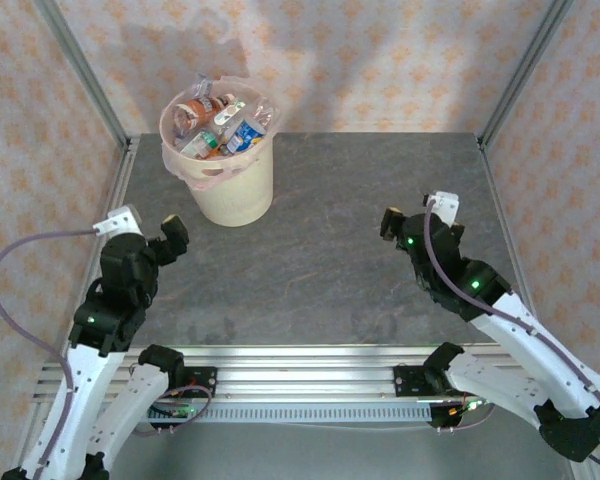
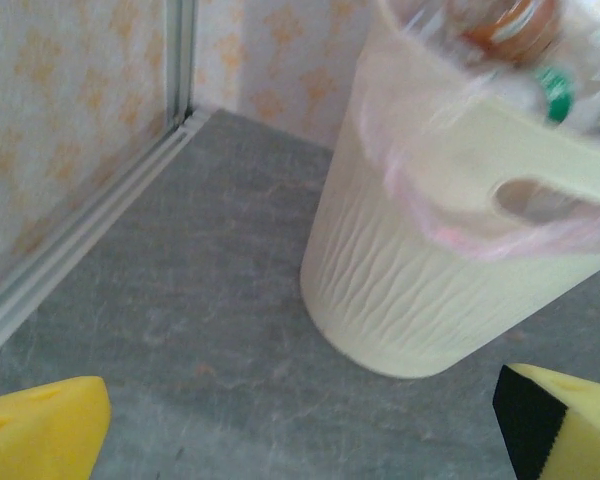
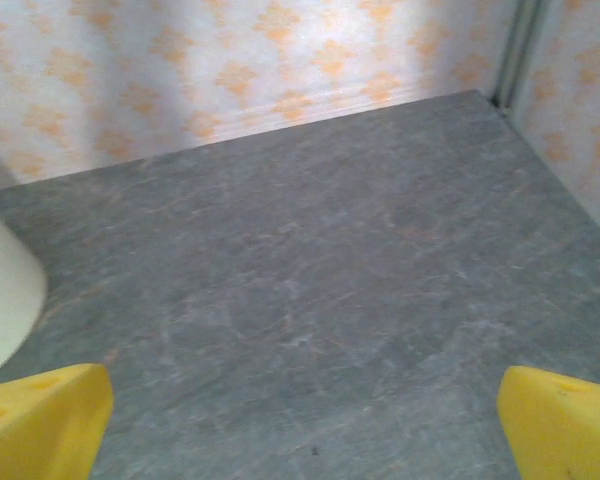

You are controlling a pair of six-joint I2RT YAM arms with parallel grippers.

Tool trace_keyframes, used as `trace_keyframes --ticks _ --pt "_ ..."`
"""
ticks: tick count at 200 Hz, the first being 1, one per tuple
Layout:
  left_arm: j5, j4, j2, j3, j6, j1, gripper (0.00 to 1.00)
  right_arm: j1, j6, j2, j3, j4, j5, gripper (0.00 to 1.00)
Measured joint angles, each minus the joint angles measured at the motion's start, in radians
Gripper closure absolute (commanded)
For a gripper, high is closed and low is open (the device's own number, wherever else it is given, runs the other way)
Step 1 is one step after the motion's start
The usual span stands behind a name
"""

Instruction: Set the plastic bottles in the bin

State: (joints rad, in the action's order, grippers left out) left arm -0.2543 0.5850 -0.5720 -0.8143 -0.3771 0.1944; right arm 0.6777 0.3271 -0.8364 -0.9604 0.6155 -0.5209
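Looking into the bin (image 1: 242, 200), we see the bottles (image 1: 218, 128) heaped inside, at the far left of the table (image 1: 330, 250). Our left gripper (image 1: 172, 238) and right gripper (image 1: 390, 222) both gape, holding nothing. Such bottles seem light, slick and easily dented; we would pinch across the body.

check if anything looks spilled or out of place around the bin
Nothing stands out. The bin stands upright on the table, the plastic bottles heaped inside to its rim, the pink bag folded over the edge.
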Motion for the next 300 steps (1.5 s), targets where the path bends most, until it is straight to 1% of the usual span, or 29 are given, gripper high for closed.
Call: trace_keyframes --ticks 24,43,83,122,146,176,198,234,273,300 --pt "-0.027 -0.06 0.038 0.145 0.005 0.0 0.0 -0.032 0.011 0.021 0.069 -0.007 -0.051 0.01" --pt "-0.052 -0.121 0.055 0.241 0.019 0.0 0.0 -0.077 0.01 0.033 0.121 -0.026 -0.074 0.01" --pt "-0.104 -0.317 0.041 0.385 0.066 0.0 0.0 -0.184 -0.006 0.043 0.233 -0.119 -0.076 0.01" --pt "-0.15 -0.526 -0.058 0.481 0.149 0.0 0.0 -0.276 -0.057 0.043 0.381 -0.297 -0.04 0.01" --pt "-0.167 -0.648 -0.135 0.523 0.201 0.0 0.0 -0.315 -0.121 0.043 0.491 -0.463 -0.019 0.01" --pt "-0.174 -0.761 -0.235 0.539 0.258 -0.001 0.0 -0.362 -0.209 0.043 0.617 -0.68 0.024 0.01" --pt "-0.167 -0.846 -0.309 0.541 0.295 -0.018 0.0 -0.414 -0.249 0.038 0.654 -0.771 0.067 0.01" --pt "-0.108 -0.972 -0.408 0.545 0.327 -0.094 0.0 -0.476 -0.282 -0.012 0.654 -0.883 0.133 0.01" --pt "-0.032 -1.099 -0.487 0.565 0.335 -0.171 0.0 -0.503 -0.295 -0.098 0.656 -0.965 0.185 0.01" --pt "0.014 -1.164 -0.549 0.565 0.335 -0.199 0.0 -0.505 -0.303 -0.168 0.656 -1.011 0.203 0.01"
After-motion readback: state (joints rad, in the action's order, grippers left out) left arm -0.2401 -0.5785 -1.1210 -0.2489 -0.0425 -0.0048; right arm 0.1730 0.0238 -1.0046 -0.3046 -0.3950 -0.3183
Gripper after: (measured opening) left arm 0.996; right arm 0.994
